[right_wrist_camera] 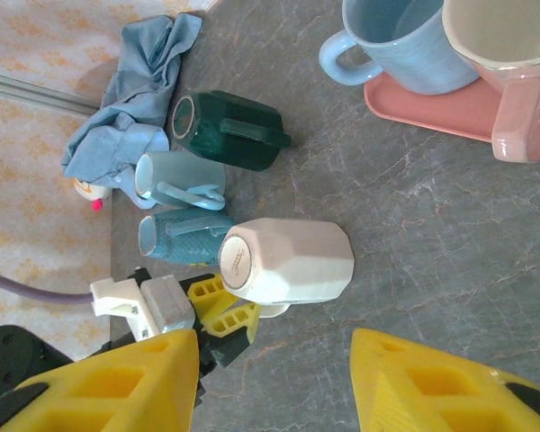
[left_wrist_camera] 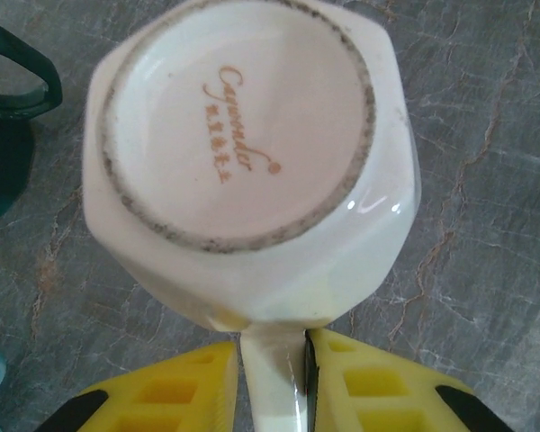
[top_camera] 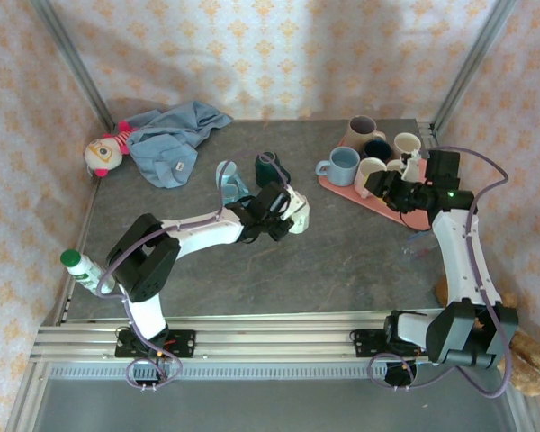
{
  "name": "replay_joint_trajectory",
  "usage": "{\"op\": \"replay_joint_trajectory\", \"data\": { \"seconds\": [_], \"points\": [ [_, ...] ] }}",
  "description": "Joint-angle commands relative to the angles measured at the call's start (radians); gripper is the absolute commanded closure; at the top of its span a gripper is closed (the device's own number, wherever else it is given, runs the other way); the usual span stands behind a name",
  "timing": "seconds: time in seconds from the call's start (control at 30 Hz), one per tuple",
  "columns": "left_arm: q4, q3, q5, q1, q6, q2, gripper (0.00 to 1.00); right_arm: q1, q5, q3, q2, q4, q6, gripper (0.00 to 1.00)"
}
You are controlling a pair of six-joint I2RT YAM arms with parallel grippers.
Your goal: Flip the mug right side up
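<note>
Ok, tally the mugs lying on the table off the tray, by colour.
white mug: 1
dark green mug: 1
pale blue mug: 1
teal mug: 1
Total: 4

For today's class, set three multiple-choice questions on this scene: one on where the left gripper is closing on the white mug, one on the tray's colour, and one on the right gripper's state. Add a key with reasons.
1. Where is the left gripper closing on the white mug?
A. rim
B. handle
C. base

2. What colour is the tray?
A. pink
B. green
C. black

3. How does the right gripper stand?
A. shut on a mug
B. open, holding nothing
C. shut on a cloth

Key:
1 B, the handle sits between the gripper's closing fingers.
2 A, its rim shows pink.
3 B, bare table shows across its wide gap.
</note>
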Motion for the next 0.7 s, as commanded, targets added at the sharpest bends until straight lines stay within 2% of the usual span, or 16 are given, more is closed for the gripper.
{"op": "replay_joint_trajectory", "data": {
  "seconds": [0.0, 0.2, 0.57, 0.67],
  "points": [
    [-0.073, 0.046, -0.004, -0.009, 0.024, 0.042, 0.74, -0.009, 0.010, 0.015, -0.040, -0.019, -0.019, 0.52],
    [-0.095, 0.078, -0.008, -0.010, 0.027, 0.078, 0.74, -0.009, 0.010, 0.022, -0.040, -0.021, -0.018, 0.52],
    [-0.091, 0.105, 0.008, -0.011, 0.025, 0.089, 1.00, -0.009, 0.015, 0.032, -0.037, -0.030, -0.025, 0.52],
    [-0.055, 0.094, 0.011, -0.009, 0.004, 0.062, 1.00, -0.010, 0.021, 0.035, -0.039, -0.041, -0.036, 0.52]
  ]
}}
